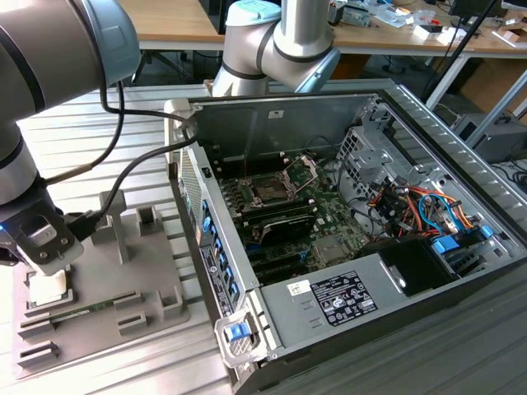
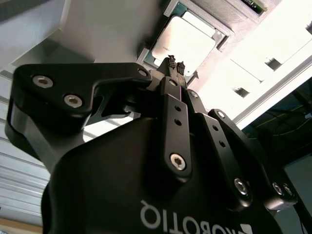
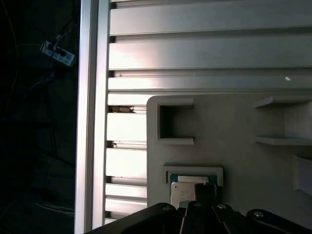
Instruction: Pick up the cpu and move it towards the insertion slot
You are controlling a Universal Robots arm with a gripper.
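Narrowly pinched, the black pincer [image 2: 176, 62] is poised at the flat silvery cpu [image 2: 187, 41] (square, smooth-topped).

Cpu [image 2: 183, 41] flat in tray [image 1: 156, 276]; insertion slot [image 1: 268, 191] open

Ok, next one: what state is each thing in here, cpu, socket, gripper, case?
cpu: lying flat in a pocket of the tray, not lifted.
insertion slot: bracket swung up, open.
gripper: over the cpu, fingers together, tips at its edge.
computer case: side panel off, interior exposed.

One cpu [image 2: 187, 41], one insertion slot [image 1: 270, 191], one tray [image 1: 148, 284]
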